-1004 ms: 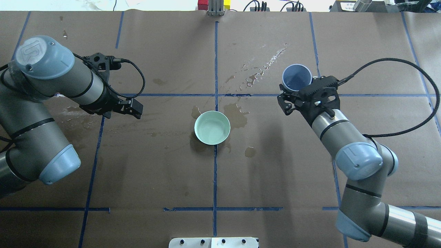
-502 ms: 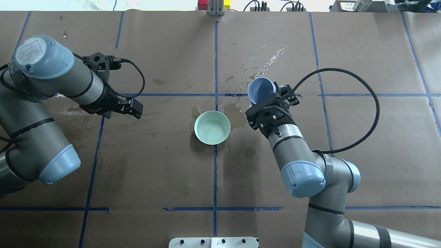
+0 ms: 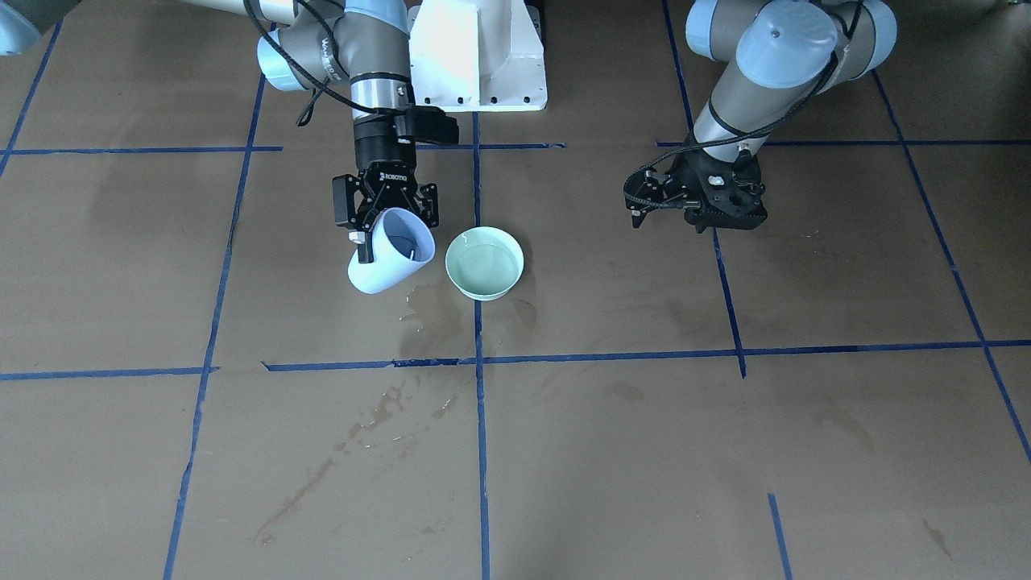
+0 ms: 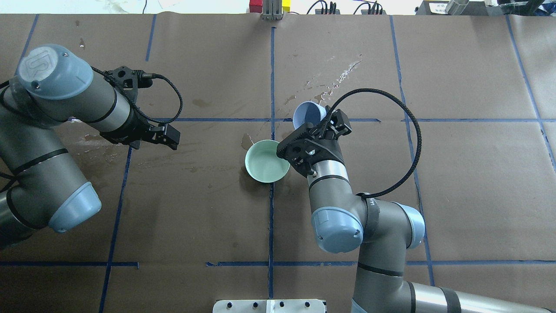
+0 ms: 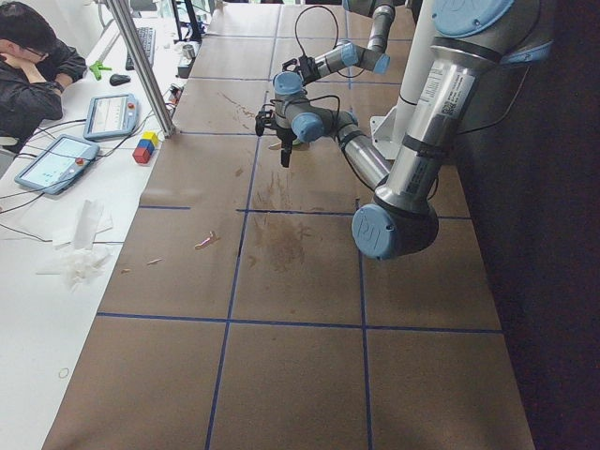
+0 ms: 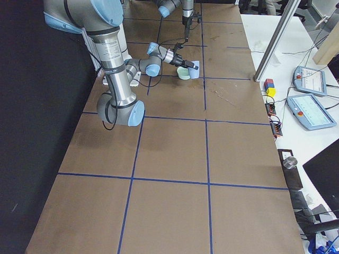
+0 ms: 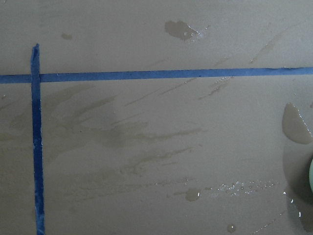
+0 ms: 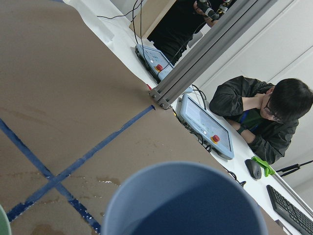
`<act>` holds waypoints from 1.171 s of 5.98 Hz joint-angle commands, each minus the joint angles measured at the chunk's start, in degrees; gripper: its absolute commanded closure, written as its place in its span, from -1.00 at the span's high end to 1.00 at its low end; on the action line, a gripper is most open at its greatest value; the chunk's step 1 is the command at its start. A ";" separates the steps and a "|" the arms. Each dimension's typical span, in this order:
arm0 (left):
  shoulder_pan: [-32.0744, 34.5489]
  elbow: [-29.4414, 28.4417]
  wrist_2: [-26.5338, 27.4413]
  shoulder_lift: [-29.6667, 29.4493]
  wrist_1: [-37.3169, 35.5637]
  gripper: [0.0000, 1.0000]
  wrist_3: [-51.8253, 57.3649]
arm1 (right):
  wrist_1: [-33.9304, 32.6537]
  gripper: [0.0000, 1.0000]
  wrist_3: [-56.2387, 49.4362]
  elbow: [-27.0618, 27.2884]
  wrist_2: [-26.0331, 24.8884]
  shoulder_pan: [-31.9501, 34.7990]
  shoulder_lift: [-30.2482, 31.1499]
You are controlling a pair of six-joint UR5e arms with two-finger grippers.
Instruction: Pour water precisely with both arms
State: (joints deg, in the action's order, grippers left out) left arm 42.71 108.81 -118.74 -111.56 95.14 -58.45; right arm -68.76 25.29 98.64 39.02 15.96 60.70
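There is one table [image 4: 456, 174] and one white pedestal [image 3: 475, 56]. Two robot arms stand at it, the left arm [image 4: 65, 113] and the right arm [image 4: 343, 204]. There are two black grippers, the left gripper [image 4: 167, 135] and the right gripper [image 3: 388, 232]. On the table side there is one blue cup [image 3: 387, 262] and one green bowl [image 3: 484, 262]. Beyond the table are two people [image 5: 28, 66]. Near them lie two tablets, the nearer tablet [image 5: 54, 161] and the farther tablet [image 5: 111, 114], one keyboard [image 5: 145, 42] and one mouse [image 5: 118, 80].
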 commanded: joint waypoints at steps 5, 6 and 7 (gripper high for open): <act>0.00 0.00 0.00 -0.07 0.05 1.00 0.01 | -6.29 -1.00 -13.04 -6.18 -7.63 -2.42 -5.51; -0.08 0.00 0.00 -0.07 0.05 1.00 0.01 | -7.78 -1.00 -14.64 -6.18 -8.69 -2.86 -5.60; -0.08 0.00 0.00 -0.07 0.05 1.00 0.01 | -9.10 -1.00 -17.61 -6.09 -9.66 -2.95 -5.60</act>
State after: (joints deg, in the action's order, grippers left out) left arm 42.65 108.81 -118.74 -111.62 95.18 -58.45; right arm -76.57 10.27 92.48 30.37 13.22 55.15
